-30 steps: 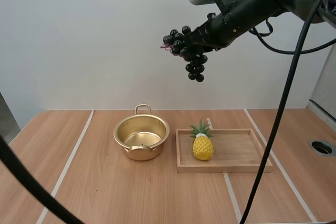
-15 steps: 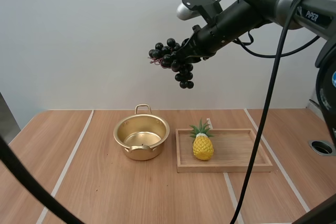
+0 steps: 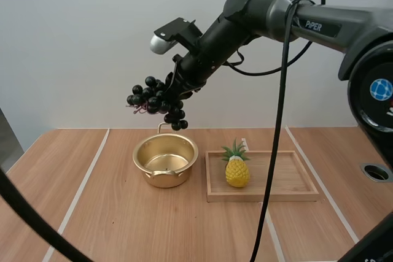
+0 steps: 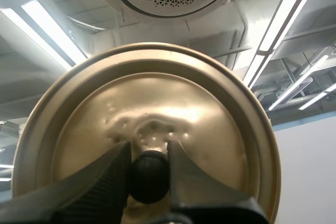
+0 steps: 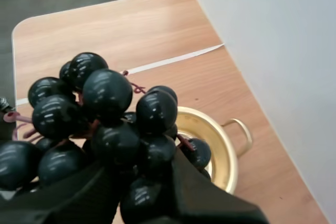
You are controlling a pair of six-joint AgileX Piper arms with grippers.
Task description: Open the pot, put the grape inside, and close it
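My right gripper point(image 3: 177, 88) clenches the bunch of grapes point(image 3: 153, 99), which hangs from it above the open pot point(image 3: 184, 173). My left gripper point(image 4: 148, 163) pinches the lid point(image 4: 157, 98) by its knob point(image 4: 148, 179).

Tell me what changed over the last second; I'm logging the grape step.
The right end effector, shut on the bunch of grapes, swung left and down and now hangs close above the open pot. Nothing was grabbed or released. The pot, wooden tray and pineapple stayed put. The left end effector holds the lid by its knob.
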